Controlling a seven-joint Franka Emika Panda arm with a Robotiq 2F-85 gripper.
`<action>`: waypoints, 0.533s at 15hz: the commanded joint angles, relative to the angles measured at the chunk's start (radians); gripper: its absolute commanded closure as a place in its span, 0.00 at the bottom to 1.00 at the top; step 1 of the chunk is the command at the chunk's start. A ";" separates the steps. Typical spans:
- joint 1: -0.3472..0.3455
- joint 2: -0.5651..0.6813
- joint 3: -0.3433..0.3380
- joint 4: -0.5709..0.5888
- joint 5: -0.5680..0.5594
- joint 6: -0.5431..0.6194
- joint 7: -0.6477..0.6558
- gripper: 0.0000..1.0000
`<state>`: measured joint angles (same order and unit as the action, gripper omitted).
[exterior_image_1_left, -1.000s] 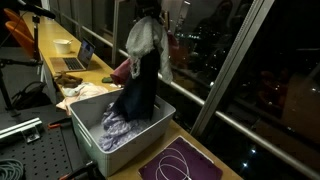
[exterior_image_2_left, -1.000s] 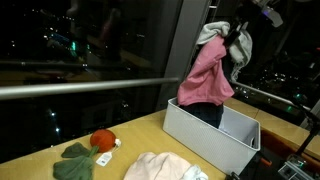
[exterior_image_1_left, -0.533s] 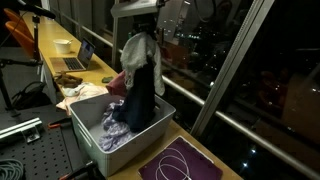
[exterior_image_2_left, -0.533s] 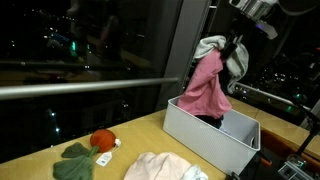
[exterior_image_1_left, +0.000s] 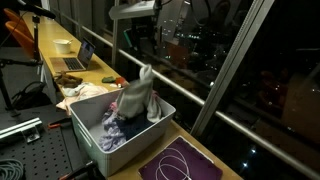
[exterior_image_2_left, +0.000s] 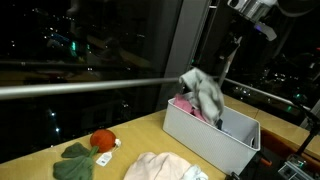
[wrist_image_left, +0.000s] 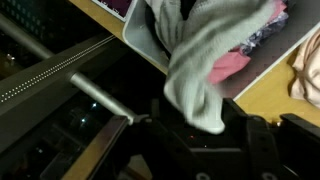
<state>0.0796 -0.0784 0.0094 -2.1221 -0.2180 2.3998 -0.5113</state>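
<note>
In an exterior view the gripper (exterior_image_1_left: 138, 14) hangs high over the grey bin (exterior_image_1_left: 90, 135), and the grey cloth (exterior_image_1_left: 138, 95) is well apart from it, its lower end on the heap of clothes inside the bin towards the far right corner. A purple mat (exterior_image_1_left: 180, 162) lies on the table (exterior_image_1_left: 228, 168) just right of the bin, and a laptop (exterior_image_1_left: 75, 60) sits far off to the left

In an exterior view from across the table, the gripper (exterior_image_2_left: 235, 40) is again clear above the cloth (exterior_image_2_left: 205, 90), which stands bunched over the bin's (exterior_image_2_left: 205, 140) far rim beside a pink garment (exterior_image_2_left: 183, 103). A red toy (exterior_image_2_left: 100, 140) lies well left of the bin

In the wrist view the cloth (wrist_image_left: 200, 75) spreads over the bin's (wrist_image_left: 140, 45) edge, part inside, part seemingly past the wall. The gripper (wrist_image_left: 200, 150) is dark here; its jaws look parted and grip nothing

Judging from this, a clean release asks for jaws held wide so no fold snags, the gripper kept high and centred over the bin, since cloth near a rim could slide out onto the table
</note>
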 joint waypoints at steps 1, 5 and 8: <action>0.008 0.003 0.027 0.003 0.006 0.018 0.015 0.02; 0.048 0.017 0.090 0.014 -0.018 0.014 0.074 0.00; 0.099 0.073 0.160 0.054 -0.055 0.003 0.152 0.00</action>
<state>0.1396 -0.0652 0.1163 -2.1176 -0.2334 2.3998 -0.4305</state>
